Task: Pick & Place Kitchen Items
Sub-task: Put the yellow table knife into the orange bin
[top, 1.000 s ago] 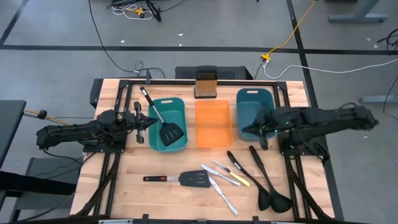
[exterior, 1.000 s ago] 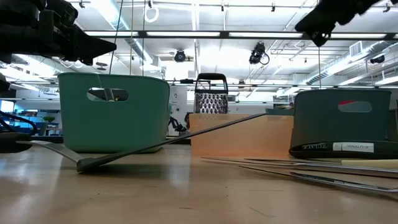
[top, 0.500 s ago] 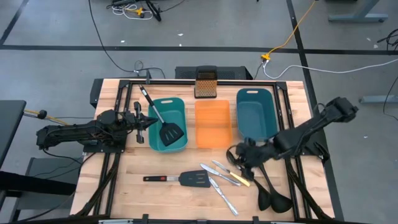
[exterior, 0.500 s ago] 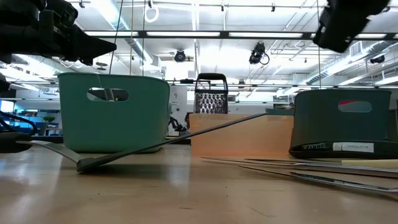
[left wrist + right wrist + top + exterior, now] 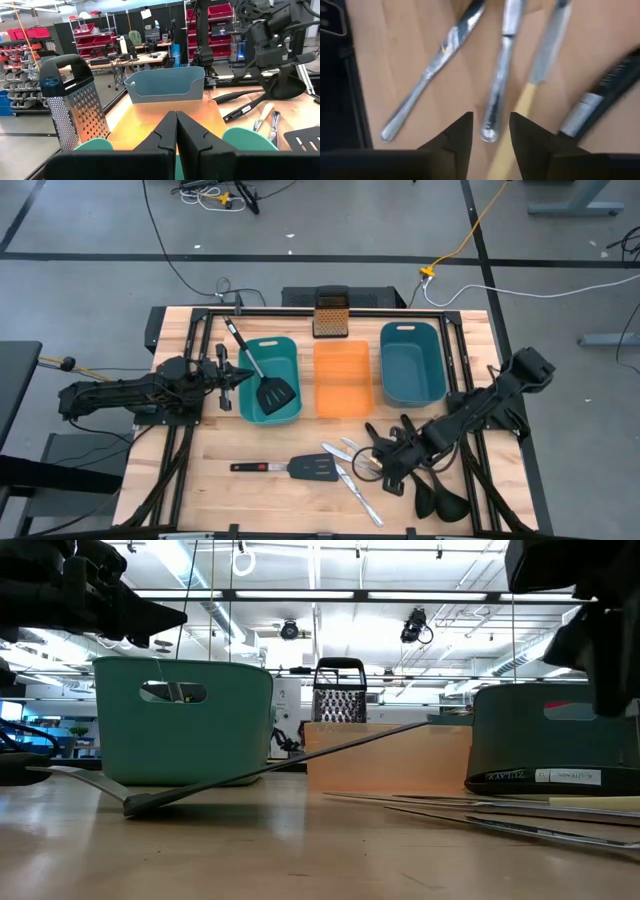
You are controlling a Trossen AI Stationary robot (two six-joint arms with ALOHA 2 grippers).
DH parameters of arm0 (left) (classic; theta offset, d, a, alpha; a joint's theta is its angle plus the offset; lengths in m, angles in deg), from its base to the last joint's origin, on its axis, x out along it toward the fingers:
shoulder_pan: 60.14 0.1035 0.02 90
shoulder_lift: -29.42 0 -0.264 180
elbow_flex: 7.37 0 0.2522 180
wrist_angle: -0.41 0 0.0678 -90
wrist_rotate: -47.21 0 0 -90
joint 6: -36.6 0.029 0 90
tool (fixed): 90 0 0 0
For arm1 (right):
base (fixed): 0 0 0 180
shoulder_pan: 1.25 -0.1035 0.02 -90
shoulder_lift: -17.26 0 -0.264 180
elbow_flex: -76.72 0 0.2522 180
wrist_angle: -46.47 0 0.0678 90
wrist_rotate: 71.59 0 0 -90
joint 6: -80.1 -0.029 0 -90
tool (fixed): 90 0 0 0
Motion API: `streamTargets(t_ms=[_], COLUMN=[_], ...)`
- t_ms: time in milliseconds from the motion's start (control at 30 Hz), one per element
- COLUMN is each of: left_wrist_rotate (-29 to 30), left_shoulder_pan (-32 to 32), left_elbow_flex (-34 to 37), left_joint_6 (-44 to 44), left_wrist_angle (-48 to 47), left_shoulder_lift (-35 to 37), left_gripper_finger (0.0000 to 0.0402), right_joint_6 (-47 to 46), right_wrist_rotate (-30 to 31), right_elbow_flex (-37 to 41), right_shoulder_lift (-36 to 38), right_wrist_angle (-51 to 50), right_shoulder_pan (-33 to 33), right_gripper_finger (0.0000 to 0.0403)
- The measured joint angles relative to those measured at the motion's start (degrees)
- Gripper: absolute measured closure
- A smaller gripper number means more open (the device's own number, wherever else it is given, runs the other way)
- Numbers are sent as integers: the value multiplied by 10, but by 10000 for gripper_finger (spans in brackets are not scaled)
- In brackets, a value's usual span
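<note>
- Silver knives [image 5: 352, 463] lie scattered on my wooden table [image 5: 200, 490], near its front edge; one has a yellow handle [image 5: 388, 470].
- I have the right gripper [image 5: 385, 470] low over them, fingers parted around a knife's rounded end, not clamped.
- My left gripper [image 5: 232, 377] waits beside the left teal bin [image 5: 285, 350], fingers pressed together, empty.
- One spatula [image 5: 258, 370] rests in that bin.
</note>
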State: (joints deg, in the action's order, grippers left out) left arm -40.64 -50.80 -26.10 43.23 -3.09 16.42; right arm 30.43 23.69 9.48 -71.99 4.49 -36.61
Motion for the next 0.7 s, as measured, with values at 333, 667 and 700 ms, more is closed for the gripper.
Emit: streamTargets(t_ms=[333,667,700], left_wrist_rotate=[0,0,0], left_shoulder_pan=[0,0,0], left_elbow_flex=[0,0,0], left_joint_6=[1,2,2], left_wrist_angle=[-3,-5,-4], left_shoulder_lift=[0,0,0], left_gripper_finger=[392,392,392], right_joint_6=[-19,-33,-35], right_wrist_rotate=[12,18,18], right_elbow_flex=[0,0,0], right_shoulder_lift=[-35,-67,-67], right_wrist_angle=[-13,-21,-26], right_shoulder_pan=[-21,-30,-30], right_gripper_finger=[255,256,256])
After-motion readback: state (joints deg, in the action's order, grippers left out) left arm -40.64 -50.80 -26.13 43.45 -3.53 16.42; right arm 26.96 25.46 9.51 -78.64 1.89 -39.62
